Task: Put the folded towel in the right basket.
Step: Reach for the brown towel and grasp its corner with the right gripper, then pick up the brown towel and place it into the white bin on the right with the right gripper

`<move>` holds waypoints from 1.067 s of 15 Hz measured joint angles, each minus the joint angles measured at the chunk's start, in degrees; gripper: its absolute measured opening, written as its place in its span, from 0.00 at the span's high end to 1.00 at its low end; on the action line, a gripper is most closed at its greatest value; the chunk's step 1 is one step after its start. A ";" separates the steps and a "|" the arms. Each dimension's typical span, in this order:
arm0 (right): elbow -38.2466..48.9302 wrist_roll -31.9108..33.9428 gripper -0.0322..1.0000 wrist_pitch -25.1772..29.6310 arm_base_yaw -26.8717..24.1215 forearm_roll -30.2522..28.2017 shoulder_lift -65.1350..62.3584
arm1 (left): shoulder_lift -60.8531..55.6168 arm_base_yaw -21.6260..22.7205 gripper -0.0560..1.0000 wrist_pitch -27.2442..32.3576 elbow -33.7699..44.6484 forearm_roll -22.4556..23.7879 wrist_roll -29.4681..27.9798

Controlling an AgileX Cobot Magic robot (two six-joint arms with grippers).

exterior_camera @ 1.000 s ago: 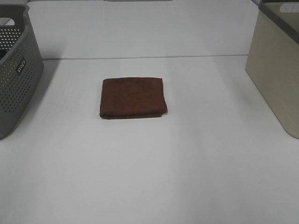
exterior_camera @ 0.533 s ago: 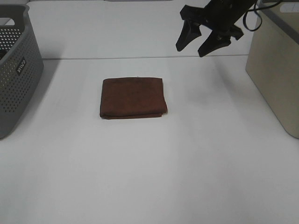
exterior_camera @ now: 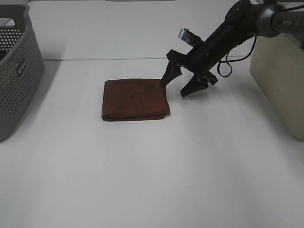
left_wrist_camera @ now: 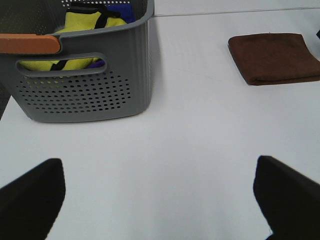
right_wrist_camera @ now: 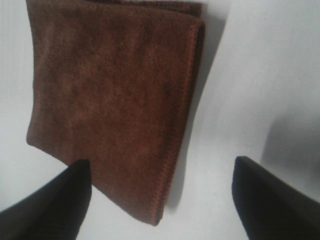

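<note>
The folded towel [exterior_camera: 135, 99] lies flat, a neat brown stitched-edge rectangle, the right gripper [exterior_camera: 173, 90] spread wide beside it.

Robotics lab test bench, not a home: bare white tabletop [exterior_camera: 152, 180] with a seam [exterior_camera: 118, 59] between two sections, a black robot arm [exterior_camera: 247, 21] reaching in over it. Props are staged at the edges: gray perforated basket [exterior_camera: 14, 71] far left, beige basket [exterior_camera: 280, 71] far right, well apart

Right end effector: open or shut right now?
Open. The right end effector has its fingers spread wide at the folded towel's edge, gripping nothing.
</note>
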 joint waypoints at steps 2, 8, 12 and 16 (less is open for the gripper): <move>-0.06 -1.32 0.25 -0.11 0.00 1.72 2.01 | 0.00 0.00 0.03 0.00 0.00 0.00 0.00; -0.86 -2.75 0.37 -3.27 2.69 7.28 4.47 | 0.00 0.00 0.03 0.00 0.00 0.00 0.00; -0.92 -2.75 0.89 -5.33 3.32 5.50 5.27 | 0.00 0.00 0.03 0.00 0.00 0.00 0.00; -2.81 -3.21 0.90 -2.69 3.32 1.95 3.27 | 0.00 0.00 0.03 0.00 0.00 0.00 0.00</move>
